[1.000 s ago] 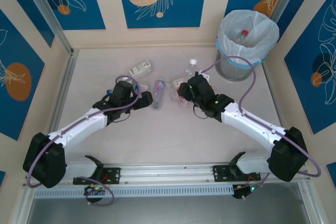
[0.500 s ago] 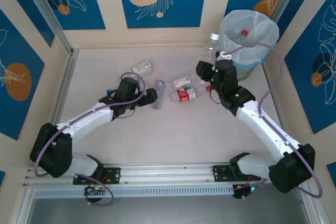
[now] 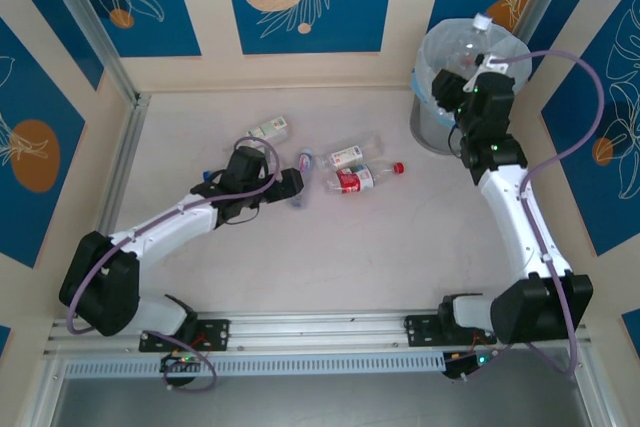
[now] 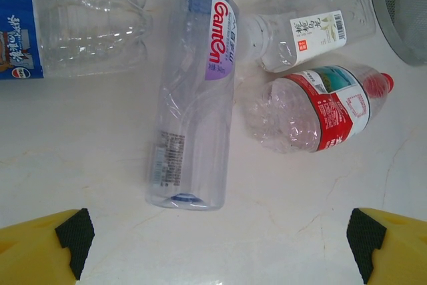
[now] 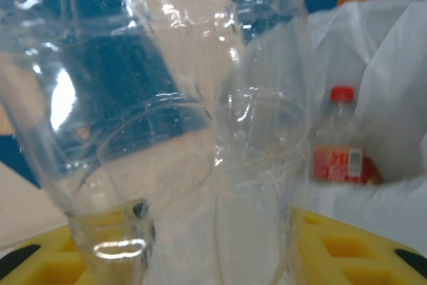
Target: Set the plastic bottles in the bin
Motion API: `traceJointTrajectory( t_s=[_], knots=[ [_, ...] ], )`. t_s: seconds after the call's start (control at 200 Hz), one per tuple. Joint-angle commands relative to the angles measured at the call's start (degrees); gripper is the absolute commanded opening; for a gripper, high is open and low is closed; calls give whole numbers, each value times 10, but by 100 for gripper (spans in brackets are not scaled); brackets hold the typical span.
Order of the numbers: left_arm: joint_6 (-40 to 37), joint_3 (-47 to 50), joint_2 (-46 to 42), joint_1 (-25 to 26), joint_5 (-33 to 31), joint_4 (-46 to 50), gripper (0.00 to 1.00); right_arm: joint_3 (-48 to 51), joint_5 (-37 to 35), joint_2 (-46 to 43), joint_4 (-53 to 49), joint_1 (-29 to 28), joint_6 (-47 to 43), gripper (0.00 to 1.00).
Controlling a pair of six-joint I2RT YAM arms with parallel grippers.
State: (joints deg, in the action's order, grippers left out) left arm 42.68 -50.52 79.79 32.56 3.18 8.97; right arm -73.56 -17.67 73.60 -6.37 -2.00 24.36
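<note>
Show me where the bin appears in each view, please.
Top external: the bin at the far right, under the held clear bottle.
Left wrist: its grey wall in the top-right corner.
Right wrist: its white liner at the right, behind the clear bottle.
Shared landmark: the clear bottle.

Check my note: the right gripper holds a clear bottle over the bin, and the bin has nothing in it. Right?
Wrong about the bin. The right gripper holds a clear bottle over the bin, but the right wrist view shows a red-labelled bottle already inside it.
</note>
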Motion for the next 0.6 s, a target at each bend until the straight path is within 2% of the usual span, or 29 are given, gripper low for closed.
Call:
traceJointTrajectory(
  t_s=[0.0,0.115,0.19,0.32,0.565,0.595],
  knots=[
    [-26,-7,-5,11,18,-5,99,-53,33,26,18,31,-25,31],
    [-53,-8,-7,16,23,-14,99,-73,42,56,79,57,-24,31],
    [-66,-14,-3,17,14,-2,99,-78,26,75,141,60,-42,31],
    [-73,-23,1,19,4,17,99,-120,-4,118,183,62,-71,31],
    [-62,-24,0,22,-9,32,99,-197,-53,211,187,65,-143,31],
    [-61,-24,-1,23,-10,33,99,-201,-40,218,187,65,-159,31]
  ],
)
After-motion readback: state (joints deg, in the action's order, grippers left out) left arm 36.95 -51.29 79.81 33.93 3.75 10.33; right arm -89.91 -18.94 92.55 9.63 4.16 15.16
